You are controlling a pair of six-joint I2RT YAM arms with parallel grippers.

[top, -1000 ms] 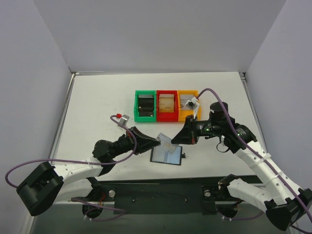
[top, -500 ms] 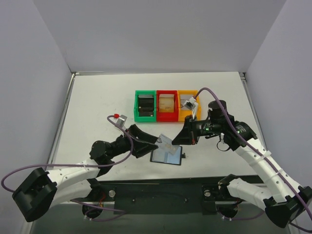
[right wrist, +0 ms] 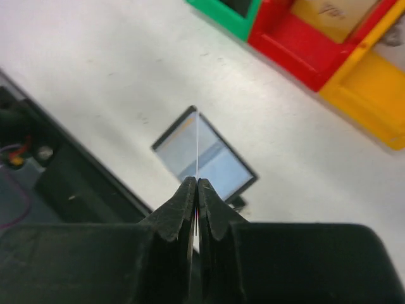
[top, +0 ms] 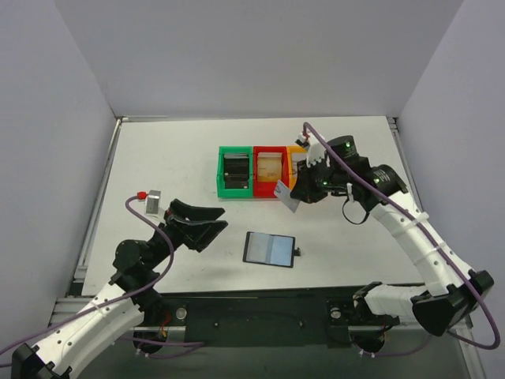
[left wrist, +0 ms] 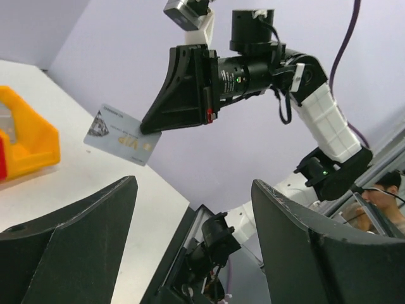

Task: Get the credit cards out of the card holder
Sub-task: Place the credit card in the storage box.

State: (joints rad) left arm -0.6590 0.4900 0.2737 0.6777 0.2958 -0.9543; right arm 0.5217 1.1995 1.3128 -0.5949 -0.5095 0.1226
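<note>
The card holder [top: 269,249] lies open flat on the table, its grey-blue pockets facing up. My right gripper [top: 295,194] is shut on a greyish credit card [top: 286,195], held in the air in front of the red and yellow bins. In the left wrist view that credit card [left wrist: 123,134] sticks out from the right gripper [left wrist: 152,126]. In the right wrist view the credit card [right wrist: 197,142] shows edge-on between the shut fingers, with the card holder [right wrist: 218,166] far below. My left gripper [top: 207,225] stands open and holds nothing, well left of the holder.
A green bin [top: 220,170], a red bin [top: 271,149] and a yellow bin [top: 293,158] stand in a row behind the holder, each with a stack inside. The table's near edge and the black arm mount run just below the holder.
My left gripper opened and drew back to the left, away from the card holder. My right gripper carried the credit card away toward the bins. The holder now lies alone.
</note>
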